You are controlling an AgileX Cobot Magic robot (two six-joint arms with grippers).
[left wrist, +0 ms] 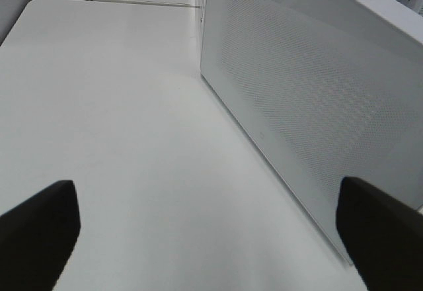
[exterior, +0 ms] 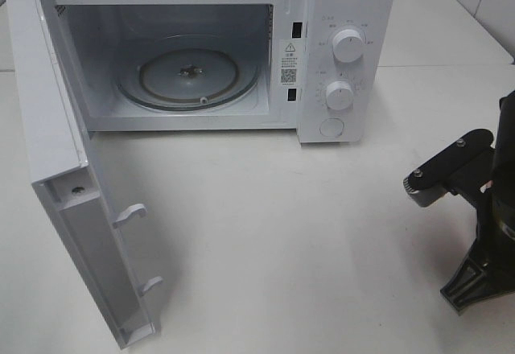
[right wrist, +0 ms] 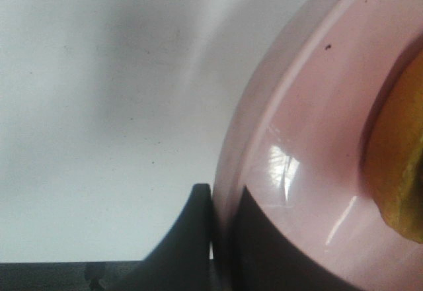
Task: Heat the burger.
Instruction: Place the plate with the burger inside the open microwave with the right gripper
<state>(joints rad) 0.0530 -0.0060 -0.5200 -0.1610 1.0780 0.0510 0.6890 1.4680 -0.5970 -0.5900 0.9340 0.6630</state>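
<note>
right wrist view: the right gripper (right wrist: 219, 225) is pinched on the rim of a pink plate (right wrist: 310, 139), with the white table (right wrist: 99, 106) behind it. the burger (right wrist: 402, 159) sits on that plate, inward of the rim. the left gripper (left wrist: 208, 231), fingers spread wide, hangs beside the open microwave door (left wrist: 297, 92).

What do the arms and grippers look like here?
Right arm: matte black, angular bracket with silver screw heads and a grey knurled end, ribbed triangular piece lower down. Left gripper: two blunt matte black fingertips. Right gripper: dark fingers, one with a curved edge. No cables or markings visible.
</note>
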